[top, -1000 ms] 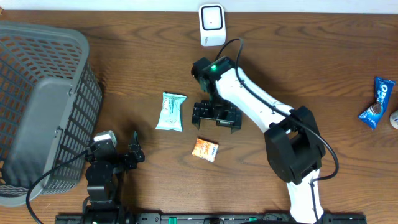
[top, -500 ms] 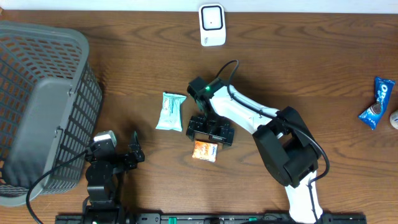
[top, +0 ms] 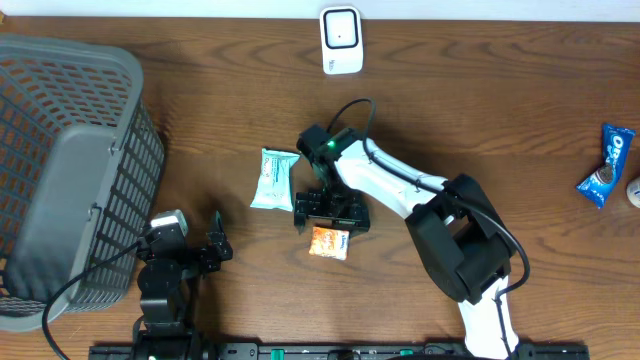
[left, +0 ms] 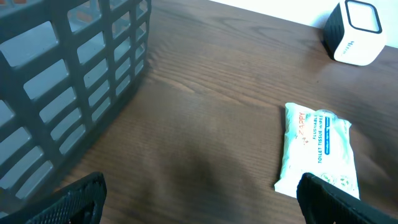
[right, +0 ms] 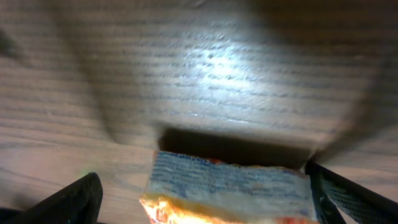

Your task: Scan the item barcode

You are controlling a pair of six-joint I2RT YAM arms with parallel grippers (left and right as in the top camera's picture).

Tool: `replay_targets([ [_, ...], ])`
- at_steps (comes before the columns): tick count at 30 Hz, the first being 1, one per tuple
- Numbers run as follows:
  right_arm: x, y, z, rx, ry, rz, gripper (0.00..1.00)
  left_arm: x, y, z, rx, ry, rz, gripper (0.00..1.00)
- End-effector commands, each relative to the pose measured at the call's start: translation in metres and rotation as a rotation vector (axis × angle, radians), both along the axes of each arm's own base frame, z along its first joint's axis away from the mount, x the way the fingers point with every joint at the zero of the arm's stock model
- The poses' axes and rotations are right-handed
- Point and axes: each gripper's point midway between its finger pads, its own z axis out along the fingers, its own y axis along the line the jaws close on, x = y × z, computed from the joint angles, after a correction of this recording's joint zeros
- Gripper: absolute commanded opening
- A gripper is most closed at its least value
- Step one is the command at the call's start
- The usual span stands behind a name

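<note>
Right fingers: we are seeing the two dark fingers (right: pixel 74 200) of the right gripper (top: pixel 331 218) standing wide apart, released, gripping nothing.
Between them: a small orange crinkly snack packet (right: pixel 230 186) is filling the gap in the right wrist view, its near edge lit and its far side casting a shadow. We cannot tell whether the tips are touching it.
From above: the right gripper is hanging over the far edge of the orange packet (top: pixel 329 242), which is lying flat on the brown wooden table (top: pixel 500 100), near the middle.
Left fingers: the left gripper (left: pixel 205 208) is also spread wide and empty, held up at the near edge of the table.
Left wrist view: we are looking across bare wood at a white and mint-green pack of wipes (left: pixel 317 149), lying flat, well clear of those fingers.
Neighbours: the wipes pack (top: pixel 274 179) is lying just left of the right gripper, apart from the orange packet.
Scanner: the white box-shaped barcode scanner (top: pixel 341 40) is standing at the far edge, well apart from the packet.
Left side: a big grey slatted plastic basket (top: pixel 140 130) is sitting beside the left arm.
Far right: a blue snack wrapper (top: pixel 608 165) is lying beside a white round object by the table's edge.
</note>
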Motion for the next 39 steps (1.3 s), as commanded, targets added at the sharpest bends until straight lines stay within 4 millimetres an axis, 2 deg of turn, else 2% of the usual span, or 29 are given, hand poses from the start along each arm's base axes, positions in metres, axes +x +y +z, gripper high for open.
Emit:
replay_targets([
  [1, -0.017, -0.006, -0.020, -0.054, 0.008, 0.037, 0.99, -0.003, 0.003, -0.014, 0.013, 0.032, 0.013, 0.98],
  [4, -0.024, -0.008, -0.028, -0.061, 0.021, 0.027, 0.99, -0.003, 0.003, -0.014, 0.013, 0.032, 0.013, 0.98],
  [6, -0.029, -0.012, -0.032, -0.075, 0.034, 0.014, 0.94, -0.003, 0.003, -0.014, 0.013, 0.032, 0.013, 0.98],
  [11, -0.029, -0.016, -0.036, -0.077, 0.034, 0.009, 0.57, -0.003, 0.003, -0.014, 0.013, 0.032, 0.013, 0.98],
  [12, -0.028, -0.016, -0.036, -0.078, 0.033, 0.008, 0.53, -0.003, 0.003, -0.014, 0.013, 0.032, 0.013, 0.98],
  [14, -0.029, -0.015, -0.035, -0.063, 0.036, 0.030, 0.52, -0.003, 0.003, -0.014, 0.013, 0.032, 0.013, 0.98],
  [17, -0.032, -0.007, -0.030, 0.015, 0.048, 0.125, 0.44, -0.003, 0.003, -0.014, 0.013, 0.032, 0.013, 0.98],
  [22, -0.044, -0.005, -0.005, 0.160, 0.148, 0.253, 0.43, -0.003, 0.003, -0.014, 0.013, 0.032, 0.013, 0.98],
  [25, -0.055, -0.006, 0.009, 0.243, 0.236, 0.256, 0.46, -0.003, 0.003, -0.014, 0.013, 0.032, 0.013, 0.98],
  [28, -0.061, -0.014, 0.018, 0.248, 0.310, 0.207, 0.45, -0.003, 0.003, -0.014, 0.013, 0.032, 0.013, 0.98],
  [32, -0.061, -0.019, 0.030, 0.295, 0.372, 0.152, 0.45, -0.003, 0.003, -0.014, 0.013, 0.032, 0.013, 0.98],
  [39, -0.052, -0.030, 0.032, 0.298, 0.385, 0.105, 0.44, -0.003, 0.003, -0.014, 0.013, 0.032, 0.013, 0.98],
])
